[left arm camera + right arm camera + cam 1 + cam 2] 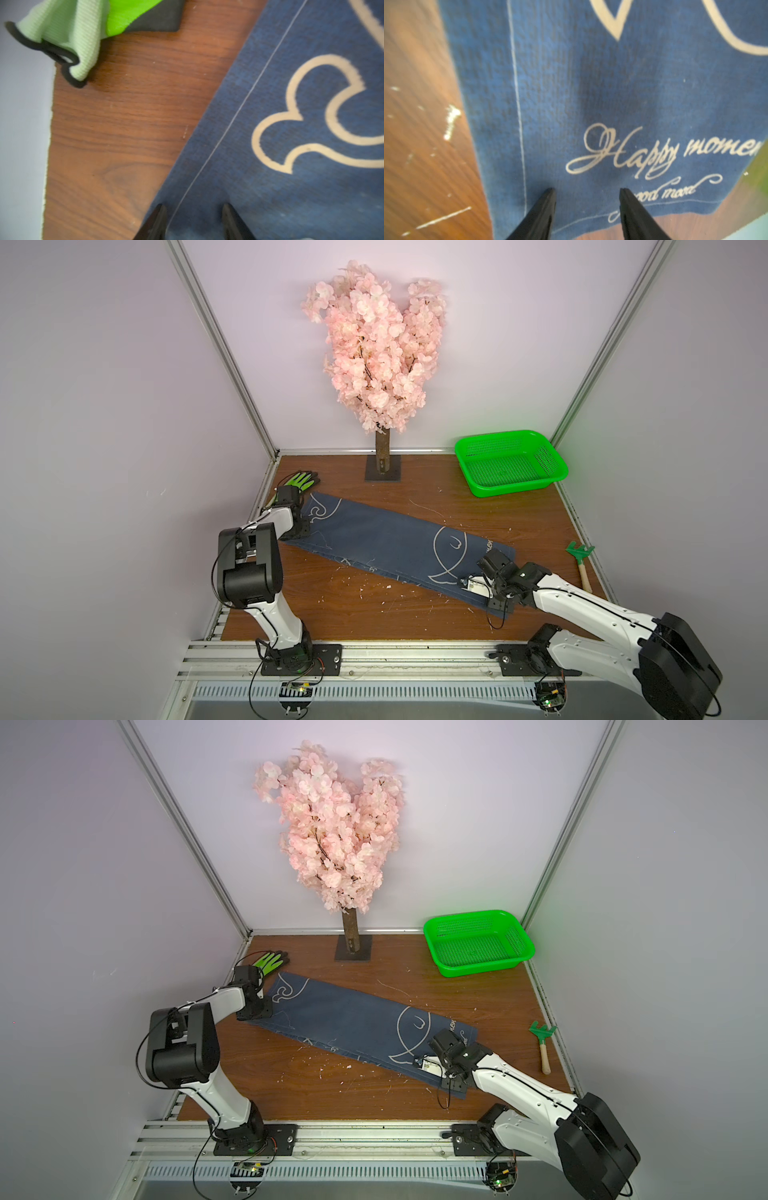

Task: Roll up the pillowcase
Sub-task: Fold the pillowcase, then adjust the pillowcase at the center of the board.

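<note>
In a top view the pillowcase (386, 543) lies flat, unrolled, diagonal across mid-frame. Left wrist: left gripper (193, 207), lower centre, parted and empty over the seam (228, 128). Right wrist: right gripper (586, 191) likewise, beside the lettering (654, 153). Pinch one short end squarely, so rolling starts straight.

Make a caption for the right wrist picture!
Two black fingers, spread apart, over the navy pillowcase near its white cursive lettering.

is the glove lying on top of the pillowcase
No, the glove lies on the wooden tabletop, apart from the pillowcase.
</note>
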### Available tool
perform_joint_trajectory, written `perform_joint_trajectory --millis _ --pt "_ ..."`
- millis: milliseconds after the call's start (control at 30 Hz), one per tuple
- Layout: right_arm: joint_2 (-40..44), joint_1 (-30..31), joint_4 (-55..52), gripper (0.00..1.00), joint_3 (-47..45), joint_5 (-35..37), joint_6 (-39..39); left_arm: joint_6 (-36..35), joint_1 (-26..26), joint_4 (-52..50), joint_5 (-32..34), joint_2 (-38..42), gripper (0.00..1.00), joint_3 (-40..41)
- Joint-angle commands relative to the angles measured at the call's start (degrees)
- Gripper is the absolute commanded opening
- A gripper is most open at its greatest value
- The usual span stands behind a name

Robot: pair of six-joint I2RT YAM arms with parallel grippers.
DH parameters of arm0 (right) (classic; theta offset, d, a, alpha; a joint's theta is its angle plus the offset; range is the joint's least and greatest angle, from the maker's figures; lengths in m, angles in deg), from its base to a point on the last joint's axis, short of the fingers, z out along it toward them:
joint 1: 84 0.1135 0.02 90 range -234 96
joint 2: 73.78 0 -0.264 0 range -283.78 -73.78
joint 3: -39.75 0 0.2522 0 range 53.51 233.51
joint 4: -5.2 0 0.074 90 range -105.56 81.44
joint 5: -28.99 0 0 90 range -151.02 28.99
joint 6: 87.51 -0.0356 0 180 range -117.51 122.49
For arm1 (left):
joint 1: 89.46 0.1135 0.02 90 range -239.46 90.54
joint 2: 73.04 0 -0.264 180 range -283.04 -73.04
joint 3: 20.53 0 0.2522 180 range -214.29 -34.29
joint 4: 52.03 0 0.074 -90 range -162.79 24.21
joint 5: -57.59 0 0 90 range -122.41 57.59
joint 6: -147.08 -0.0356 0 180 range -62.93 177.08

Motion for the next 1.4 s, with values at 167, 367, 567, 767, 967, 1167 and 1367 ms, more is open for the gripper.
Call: perform_joint_trajectory --millis 167,367,567,767,967,1167,1367 --pt "4.32 -4.27 6.77 0.59 9.86 -1.9 -13.34 -1.54 0.76 -5.12 0.49 1.35 0.51 -6.85" --pt "0.15 -5.28 15.64 0.64 14.02 4.98 -25.27 -2.41 -3.27 -4.94 -8.65 2.75 0.52 -9.02" --pt "-2.92 -10.68 24.37 0.63 12.14 -5.95 -59.85 -3.4 -6.24 -4.53 -12.85 0.67 0.53 -8.27" --pt "-6.92 -10.64 17.52 0.61 9.55 0.86 -81.22 -3.45 -6.7 -3.57 -13.18 -0.44 0.55 -5.37" --pt "-13.32 -10.69 15.27 0.6 9.26 -0.22 -87.63 -2.43 -8.4 -3.34 -9.13 -0.73 0.55 -1.52" --pt "-18.85 -11.07 15.57 0.61 9.79 1.08 -88.71 -1.07 -9.4 -4.21 -5.93 0.78 0.56 2.13" --pt "-26.37 -11.08 19.36 0.61 12.35 -0.08 -83.66 2.12 -10.3 -7.28 -3.16 3.43 0.55 5.26"
